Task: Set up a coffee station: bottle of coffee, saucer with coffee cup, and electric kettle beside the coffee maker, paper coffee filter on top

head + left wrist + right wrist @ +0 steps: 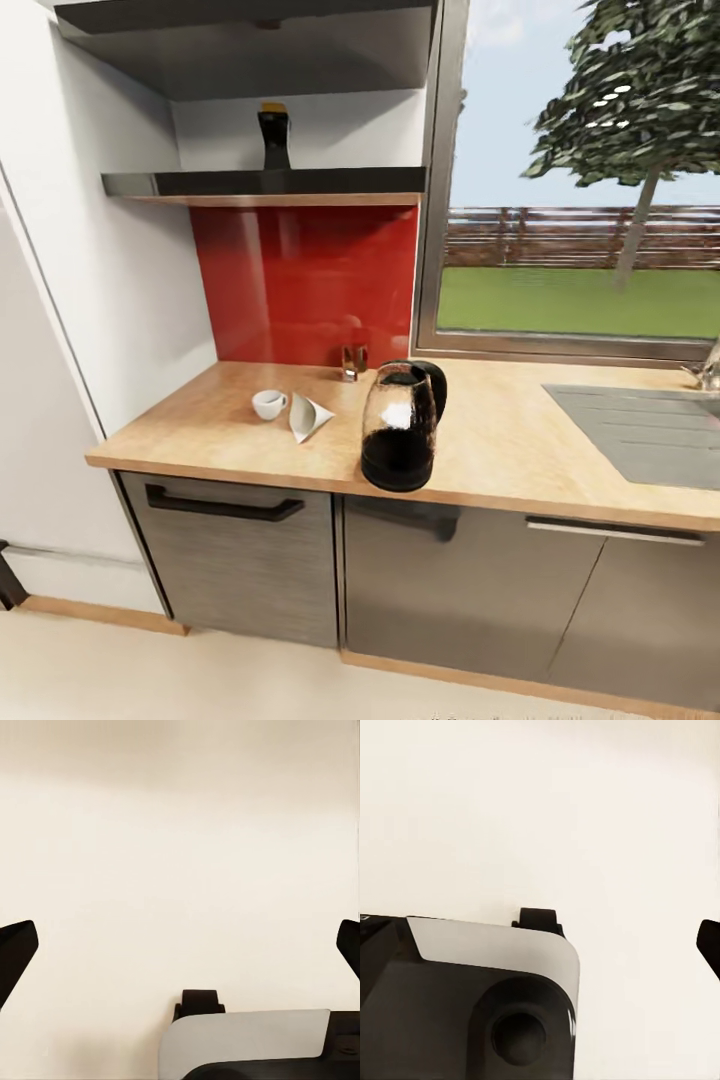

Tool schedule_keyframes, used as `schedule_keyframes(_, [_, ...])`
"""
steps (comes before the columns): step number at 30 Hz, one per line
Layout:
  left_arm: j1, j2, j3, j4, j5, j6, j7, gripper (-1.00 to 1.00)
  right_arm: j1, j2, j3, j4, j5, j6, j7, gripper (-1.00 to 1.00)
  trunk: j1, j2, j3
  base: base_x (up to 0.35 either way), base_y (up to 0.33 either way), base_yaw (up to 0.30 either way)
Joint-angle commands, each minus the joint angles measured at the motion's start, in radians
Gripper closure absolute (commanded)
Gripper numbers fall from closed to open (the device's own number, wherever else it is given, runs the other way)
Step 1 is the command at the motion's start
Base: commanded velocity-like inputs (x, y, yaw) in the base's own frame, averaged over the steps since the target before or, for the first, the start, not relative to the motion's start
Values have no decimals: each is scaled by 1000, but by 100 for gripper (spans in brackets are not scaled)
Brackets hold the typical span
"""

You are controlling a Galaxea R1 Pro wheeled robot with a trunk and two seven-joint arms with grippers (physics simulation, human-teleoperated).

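Left gripper (pixel 180 945) first: its two dark fingertips (pixel 16 952) sit far apart at the edges of the wrist picture, spread wide over pale floor (pixel 180 832), nothing between them. The robot's grey-and-black base (pixel 251 1039) shows beneath. On the right wrist camera, one dark fingertip (pixel 709 945) peeks in at the edge, so I cannot tell whether that gripper is spread or closed; the base (pixel 472 997) with a round black knob lies below it, above the same pale floor.

Out to the kitchen now. On the wooden countertop (pixel 520 440), the glass electric kettle (pixel 400 428) stands near the front edge. Left of it lies the paper coffee filter (pixel 308 417), tipped on its side, with the white coffee cup (pixel 268 404) just beside it. The dark bottle of coffee (pixel 274 137) stands upright on the shelf (pixel 265 185) above the red backsplash (pixel 305 280). A sink (pixel 640 430) sits at the right, under the window (pixel 585 170).
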Motion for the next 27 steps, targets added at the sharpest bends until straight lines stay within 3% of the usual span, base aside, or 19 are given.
schedule_keyframes(1, [1, 0, 1, -2, 0, -1, 0, -100, -1, 0, -1, 1, 8, -3, 0, -100, 0, 0, -1, 0, 0, -258])
schedule_keyframes(19, [1, -1, 1, -2, 0, -1, 0, -100, -1, 0, -1, 1, 8, -3, 0, -100, 0, 0, -1, 0, 7, -253])
schedule_keyframes(27, [1, 0, 1, -2, 0, -1, 0, -100, -1, 0, -1, 1, 8, -3, -2, -100, 0, 0, -1, 0, 241, -53])
